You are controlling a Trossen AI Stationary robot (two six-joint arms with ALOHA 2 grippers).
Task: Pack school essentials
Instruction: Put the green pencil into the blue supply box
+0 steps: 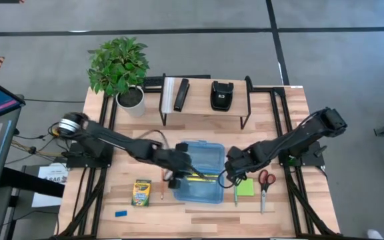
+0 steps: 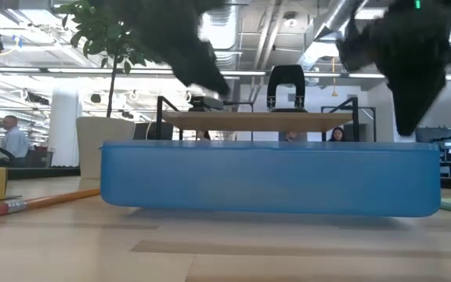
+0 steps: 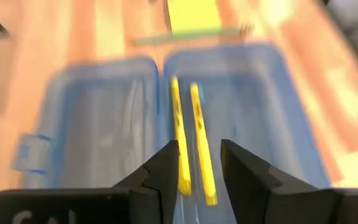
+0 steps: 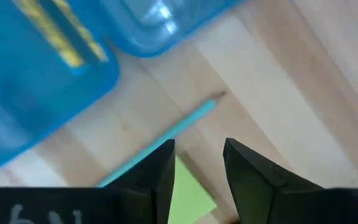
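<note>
A wooden table (image 1: 312,207) is seen from above, with two dark robot arms reaching toward its middle. At the far left near the front edge a small blue eraser (image 1: 121,214) is laid flat. Next to it a yellow-green crayon box (image 1: 141,192) is placed, and just beside that a loose pencil (image 1: 163,189). The left gripper (image 1: 179,175) is held over the left rim of an open blue plastic case (image 1: 209,193) — its fingers are parted with nothing gripped. Two yellow pencils (image 3: 188,137) are seen lying side by side inside the case. The right gripper (image 1: 231,175) is held at the case's right edge, its fingers also spread and empty. Just beneath it a thin teal pencil (image 4: 166,137) and a lime-green sticky-note pad (image 1: 246,187) are laid on the wood. Red-handled scissors (image 1: 265,183) are placed farthest right.
</note>
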